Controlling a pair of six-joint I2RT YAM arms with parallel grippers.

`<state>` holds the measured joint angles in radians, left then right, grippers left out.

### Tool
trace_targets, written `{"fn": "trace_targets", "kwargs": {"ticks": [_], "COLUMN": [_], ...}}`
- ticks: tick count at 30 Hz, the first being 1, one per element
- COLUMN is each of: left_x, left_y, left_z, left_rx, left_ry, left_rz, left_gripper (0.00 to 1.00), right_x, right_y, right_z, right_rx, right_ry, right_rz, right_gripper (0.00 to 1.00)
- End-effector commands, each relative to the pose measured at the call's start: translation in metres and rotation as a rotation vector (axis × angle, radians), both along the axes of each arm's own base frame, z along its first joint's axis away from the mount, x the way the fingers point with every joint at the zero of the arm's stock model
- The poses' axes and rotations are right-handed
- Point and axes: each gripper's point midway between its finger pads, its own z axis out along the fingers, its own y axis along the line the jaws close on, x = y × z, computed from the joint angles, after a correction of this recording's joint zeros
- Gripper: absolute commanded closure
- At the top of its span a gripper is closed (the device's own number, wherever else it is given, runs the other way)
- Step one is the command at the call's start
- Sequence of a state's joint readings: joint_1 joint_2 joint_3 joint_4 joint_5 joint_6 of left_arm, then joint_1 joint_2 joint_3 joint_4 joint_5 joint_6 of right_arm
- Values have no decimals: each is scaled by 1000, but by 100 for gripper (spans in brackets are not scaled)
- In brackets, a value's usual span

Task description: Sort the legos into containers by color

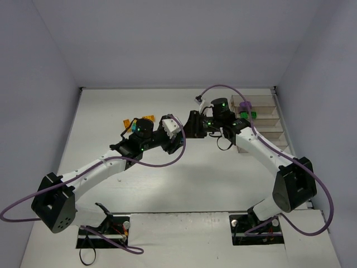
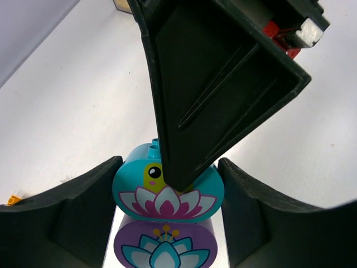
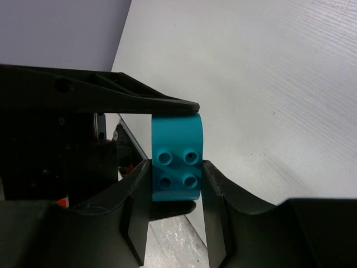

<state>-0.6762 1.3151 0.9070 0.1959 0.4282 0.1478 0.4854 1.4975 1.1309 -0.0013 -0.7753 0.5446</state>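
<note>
In the left wrist view a rounded teal lego (image 2: 139, 192) with a lotus and a yellow bird is stacked on a purple lotus lego (image 2: 164, 248). My left gripper (image 2: 169, 167) is opening around this pair, its pads at either side. My right gripper (image 3: 175, 164) is shut on the same teal lego (image 3: 175, 145), whose studded face looks at the right wrist camera. One right finger (image 2: 223, 84) crosses over the teal lego. Both grippers (image 1: 187, 131) meet above mid-table. The containers (image 1: 262, 131) stand at the right, with a purple lego (image 1: 243, 106) and green legos (image 1: 248, 115) in the far bins.
Orange legos (image 1: 129, 123) lie on the table behind the left arm, and a small orange piece (image 2: 14, 199) shows at the left edge of the left wrist view. Walls close the table at the back and on both sides.
</note>
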Motion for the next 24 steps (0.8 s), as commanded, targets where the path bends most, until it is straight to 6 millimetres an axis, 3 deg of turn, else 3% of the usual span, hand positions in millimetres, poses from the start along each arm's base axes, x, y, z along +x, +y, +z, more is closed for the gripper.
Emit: {"fn": "trace_targets", "kwargs": {"ticks": [1,2,4,15,22,23,24], "left_x": [9,10,11,20,22,22,16], "left_y": [-8,-7,-2,36,61,60,59], "left_z": [58,58,60,84,70,77,70], "left_rx": [-118,-118,-128,-336,-455,-528,-546], "left_ry": [-117,-114,-100,30,192,235,283], "left_rz": [15,25,57,155,179,159,113], "left_gripper": [35,22,18,17,17,17,17], "right_x": [8,9,15,51,47,47,45], "right_y": [4,3,-2,-30,-30,-30,-31], "right_z": [15,15,15,26,43,46,46], "right_rx": [22,18,9,17,71,81,89], "right_ry": [-95,-101,-112,-159,-183,-195,-196], "right_rz": [20,14,-8,-80,-13,-3,6], "right_gripper": [100,100,100,100,100,100,100]}}
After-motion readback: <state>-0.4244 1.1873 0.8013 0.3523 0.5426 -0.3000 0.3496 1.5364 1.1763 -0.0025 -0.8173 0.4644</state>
